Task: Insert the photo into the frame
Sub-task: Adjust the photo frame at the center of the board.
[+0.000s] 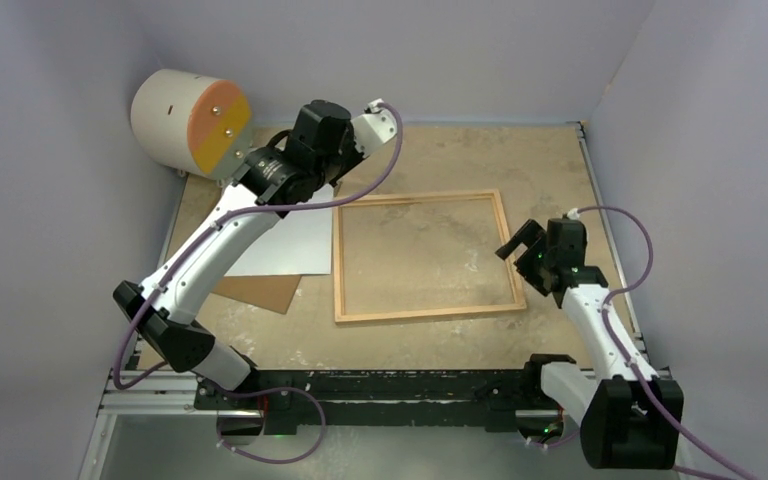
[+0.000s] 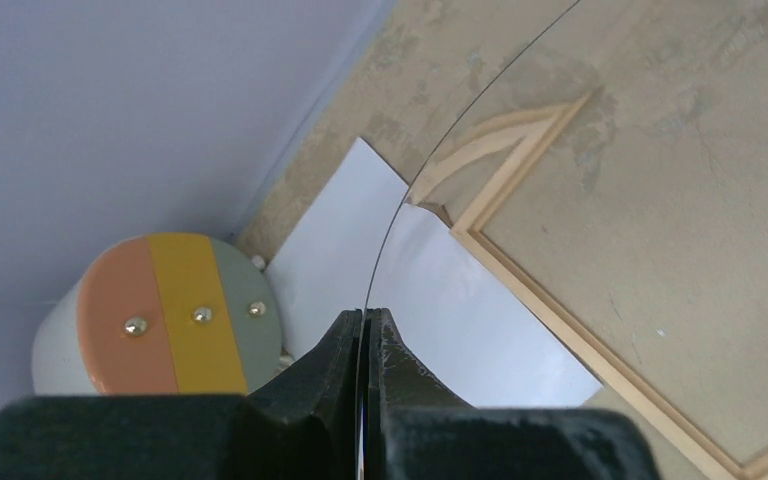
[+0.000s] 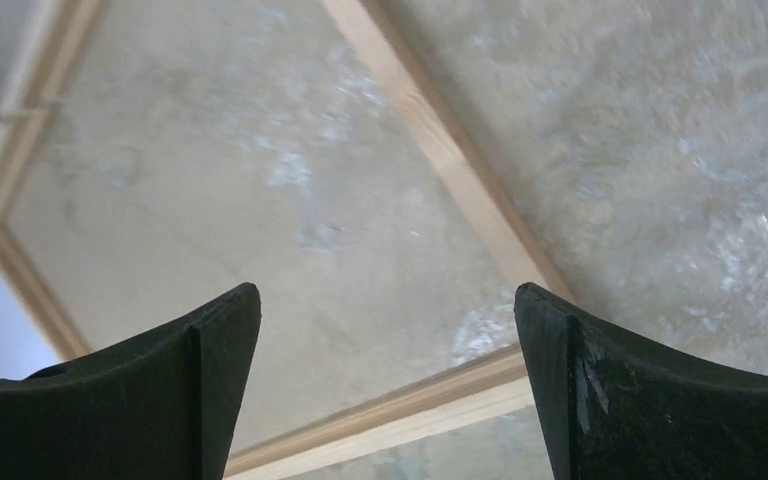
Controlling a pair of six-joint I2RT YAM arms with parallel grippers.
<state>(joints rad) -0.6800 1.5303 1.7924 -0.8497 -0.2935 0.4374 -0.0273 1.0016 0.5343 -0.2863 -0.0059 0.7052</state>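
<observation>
- Currently, the left tool [image 2: 363,325] is pinching a thin clear pane [image 2: 520,90] by its edge.
- The right tool [image 3: 388,300] is hovering, spread wide, over the thin light-wood rectangular frame [image 1: 430,312].
- The white-backed rectangular photo [image 1: 290,245] is lying face-down on the bench, just left of the frame.
- The step in hand is probably handling the pane; next, the photo needs gripping by an edge.

A white drum [image 1: 175,120] with an orange, yellow and grey studded end lies on its side in the far left corner of a mottled beige table [image 1: 480,155]. A brown fibreboard sheet [image 1: 260,293] lies flat nearer the front.
</observation>
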